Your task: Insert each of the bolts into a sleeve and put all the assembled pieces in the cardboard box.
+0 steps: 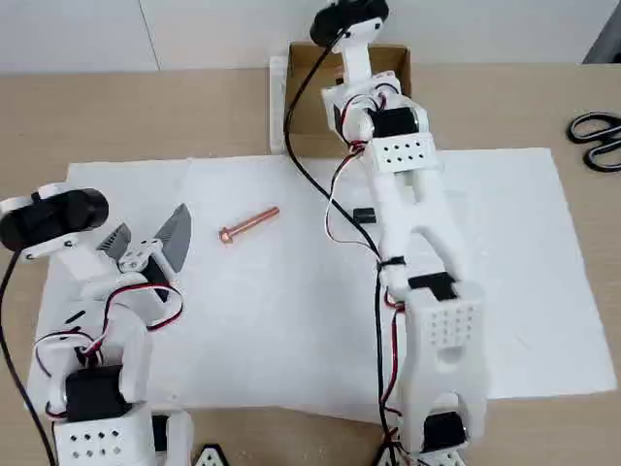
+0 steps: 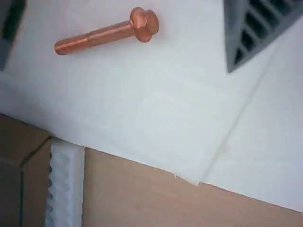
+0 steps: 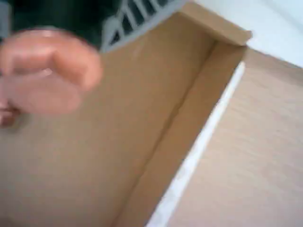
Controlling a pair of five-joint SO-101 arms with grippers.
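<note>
The high view takes in both arms at once. The left wrist view brings the copper bolt (image 1: 249, 224) close, lying flat on the white sheet (image 1: 291, 320) between the spread grey fingers (image 2: 255, 28) of the left gripper (image 1: 150, 229), which is released and holds nothing.

The right wrist view looks down into the cardboard box (image 3: 118, 142). A blurred copper piece (image 3: 47, 71) hangs close to the lens beside a grey finger (image 3: 137, 16), above the box floor, with the right gripper (image 1: 351, 60) clenched on it. What else lies in the box is too blurred to tell.

The right arm stretches long across the sheet to the box at the far edge of the surface (image 1: 146, 116). The left arm sits folded near its base. Scissors (image 1: 597, 141) lie well apart.
</note>
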